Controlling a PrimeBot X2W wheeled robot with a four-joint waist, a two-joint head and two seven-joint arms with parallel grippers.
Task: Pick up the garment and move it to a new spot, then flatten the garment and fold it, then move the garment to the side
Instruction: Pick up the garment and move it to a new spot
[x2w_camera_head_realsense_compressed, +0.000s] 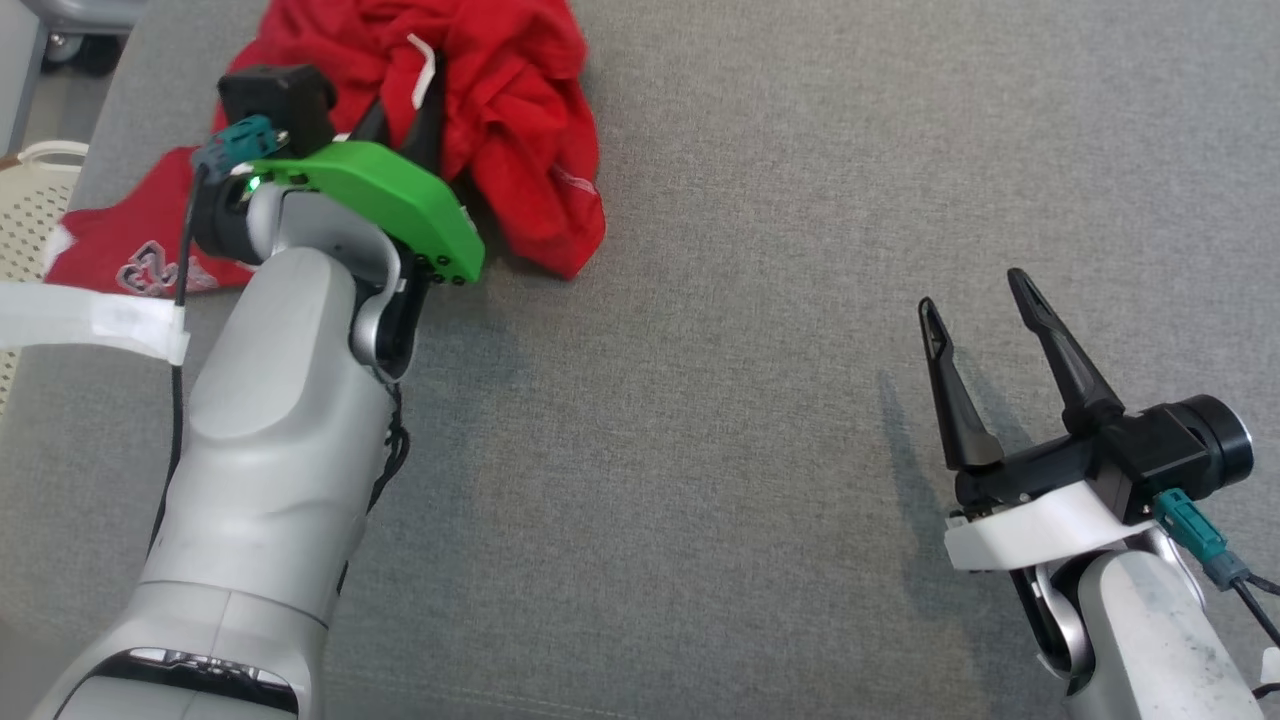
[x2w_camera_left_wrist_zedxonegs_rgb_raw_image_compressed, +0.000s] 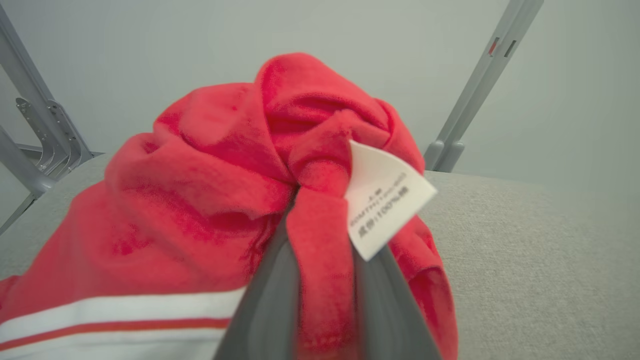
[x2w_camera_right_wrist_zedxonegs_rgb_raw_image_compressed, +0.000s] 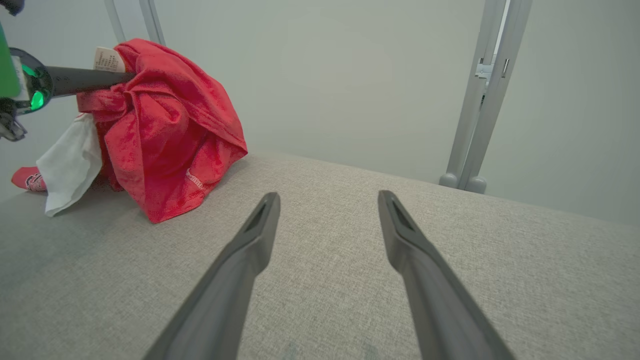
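The garment (x2w_camera_head_realsense_compressed: 520, 120) is a crumpled red shirt with white stripes at the far left of the grey padded surface (x2w_camera_head_realsense_compressed: 760, 330). My left gripper (x2w_camera_head_realsense_compressed: 405, 110) reaches into its top folds. In the left wrist view my left gripper (x2w_camera_left_wrist_zedxonegs_rgb_raw_image_compressed: 320, 220) is shut on a bunch of the red garment (x2w_camera_left_wrist_zedxonegs_rgb_raw_image_compressed: 200, 190), beside the white care label (x2w_camera_left_wrist_zedxonegs_rgb_raw_image_compressed: 385, 200). The right wrist view shows the left gripper (x2w_camera_right_wrist_zedxonegs_rgb_raw_image_compressed: 127, 76) holding the garment (x2w_camera_right_wrist_zedxonegs_rgb_raw_image_compressed: 165, 125) bunched up while its lower edge rests on the surface. My right gripper (x2w_camera_head_realsense_compressed: 975, 290) stands open over bare surface at the right, its fingertips (x2w_camera_right_wrist_zedxonegs_rgb_raw_image_compressed: 267, 200) apart.
A pale perforated basket (x2w_camera_head_realsense_compressed: 40, 200) stands off the left edge of the surface. Grey metal frame posts (x2w_camera_right_wrist_zedxonegs_rgb_raw_image_compressed: 480, 100) rise behind the far edge. One flat red part with a printed logo (x2w_camera_head_realsense_compressed: 150, 265) lies under my left forearm.
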